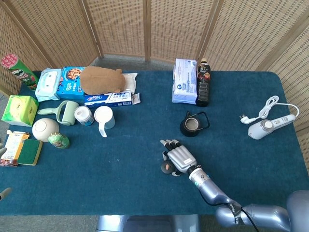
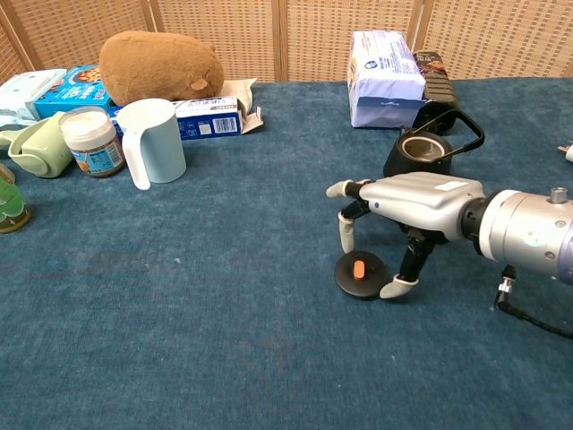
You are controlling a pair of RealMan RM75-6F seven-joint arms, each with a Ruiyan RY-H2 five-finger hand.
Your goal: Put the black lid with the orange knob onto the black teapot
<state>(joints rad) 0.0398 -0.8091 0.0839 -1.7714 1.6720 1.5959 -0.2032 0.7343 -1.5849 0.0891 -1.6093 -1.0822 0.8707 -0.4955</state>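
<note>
Teal cloth covers the table (image 1: 120, 179), which fills most of the head view, with woven wicker screens (image 1: 145, 29) standing behind it across the top of the frame. The right arm (image 2: 528, 235) enters the chest view from the right edge, a silver cylinder ending in the right hand (image 2: 407, 204), just right of centre. That hand is palm down with its fingers apart, arched over the black lid (image 2: 360, 274); 1 white fingertip (image 2: 346, 240) points down just behind the lid's rim and the thumb tip (image 2: 394, 287) sits beside its right edge. Whether either tip touches the lid cannot be told, and the lid lies flat on the cloth, not lifted. The left hand's fingertips show at the head view's left edge.

In the upper left of the head view lies a brown plush toy (image 1: 100, 79) across blue snack boxes (image 1: 72, 83). At upper centre stands a white and blue tissue pack (image 1: 184, 81) with a dark drink bottle (image 1: 203, 82) touching its right side. At the right edge rests a white handheld appliance (image 1: 263, 128) with its coiled cord. The black teapot (image 2: 423, 152) stands uncovered, just behind the hand in the chest view, handle tipped to the right. A pale blue jug (image 2: 152, 140) stands at the left. The lid's orange knob (image 2: 358, 268) points up at its centre.
</note>
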